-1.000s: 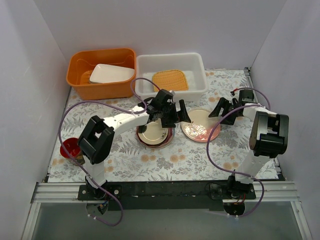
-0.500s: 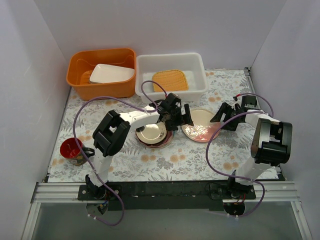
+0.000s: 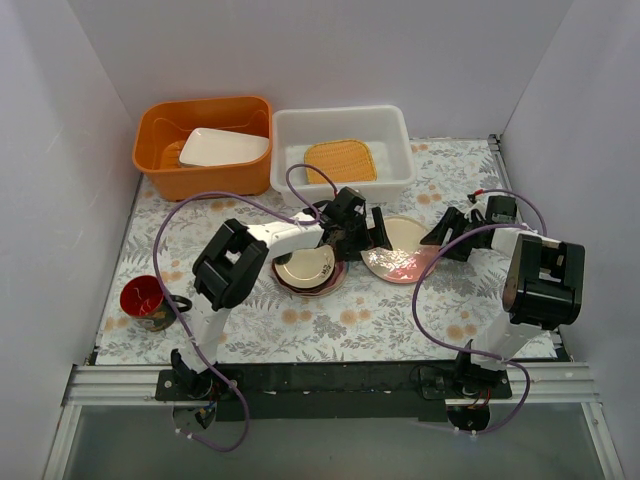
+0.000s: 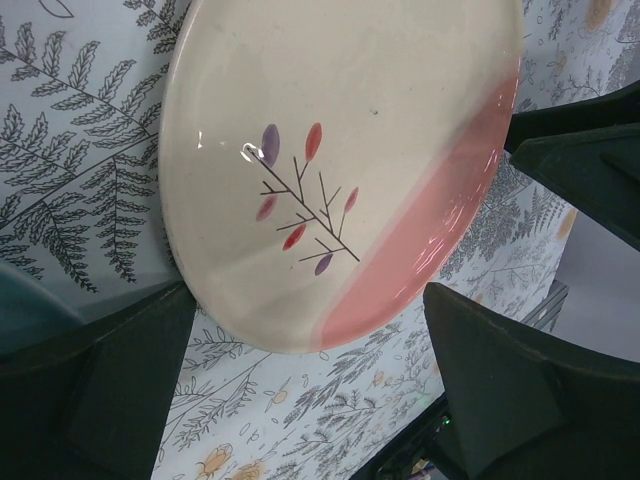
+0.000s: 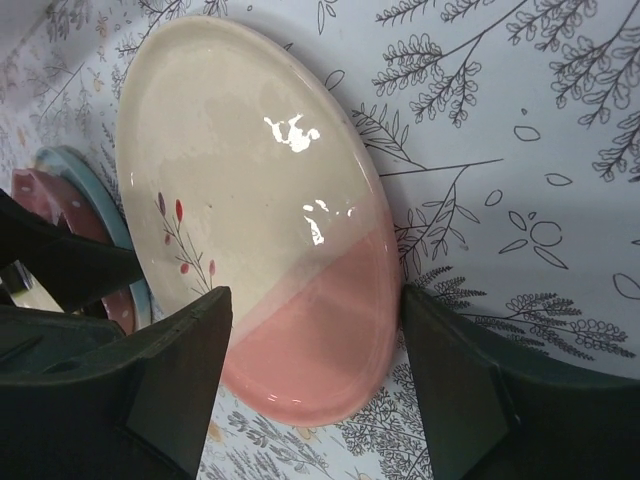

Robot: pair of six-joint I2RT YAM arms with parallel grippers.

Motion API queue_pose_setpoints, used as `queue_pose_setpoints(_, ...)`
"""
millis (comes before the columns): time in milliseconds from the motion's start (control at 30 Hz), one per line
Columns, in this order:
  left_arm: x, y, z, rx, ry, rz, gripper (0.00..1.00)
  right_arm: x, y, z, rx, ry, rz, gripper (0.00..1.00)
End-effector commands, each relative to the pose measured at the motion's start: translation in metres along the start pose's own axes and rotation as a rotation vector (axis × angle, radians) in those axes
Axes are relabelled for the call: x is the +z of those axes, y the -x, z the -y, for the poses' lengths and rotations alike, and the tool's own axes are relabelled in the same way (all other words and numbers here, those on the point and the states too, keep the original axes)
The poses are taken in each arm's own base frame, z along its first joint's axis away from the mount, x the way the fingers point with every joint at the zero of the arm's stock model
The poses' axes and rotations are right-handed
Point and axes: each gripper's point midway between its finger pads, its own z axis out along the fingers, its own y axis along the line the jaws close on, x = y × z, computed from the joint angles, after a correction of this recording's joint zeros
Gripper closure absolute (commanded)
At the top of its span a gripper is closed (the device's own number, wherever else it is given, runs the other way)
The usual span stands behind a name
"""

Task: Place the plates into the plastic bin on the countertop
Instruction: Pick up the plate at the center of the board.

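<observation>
The cream-and-pink plate [image 3: 400, 252] lies on the table [image 3: 330, 325] near the plastic bin [image 3: 385, 125]; the left jaws and the right jaws stand wide at its opposite edges, holding nothing; pickup seems in hand; next, one pair must close on the rim and lift.

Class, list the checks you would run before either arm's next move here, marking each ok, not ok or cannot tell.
1. Left gripper open: ok.
2. Right gripper open: ok.
3. Cream-and-pink plate between both grippers' fingers: ok.
4. Plate gripped: not ok; it lies on the countertop.
5. Room in the plastic bin: ok; only the orange square item inside.
</observation>
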Motion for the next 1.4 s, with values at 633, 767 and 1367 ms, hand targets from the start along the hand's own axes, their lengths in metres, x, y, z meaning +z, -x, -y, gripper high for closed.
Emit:
queue_pose_setpoints(633,0.027,-0.023,-0.037,0.003,0.105,-0.071,0.02,-0.001,-0.059,-0.039,0.000,0.358,-0.055,0.28)
queue_pose_setpoints(767,0.028,-0.022,-0.043,0.001,0.129,-0.065,0.02,0.000,-0.061,-0.033,0.019,0.315,-0.053,0.30)
queue_pose_setpoints(1367,0.011,-0.006,-0.080,-0.069,0.308,0.094,0.05,0.001,0.026,0.019,-0.043,-0.122,0.143,0.30)
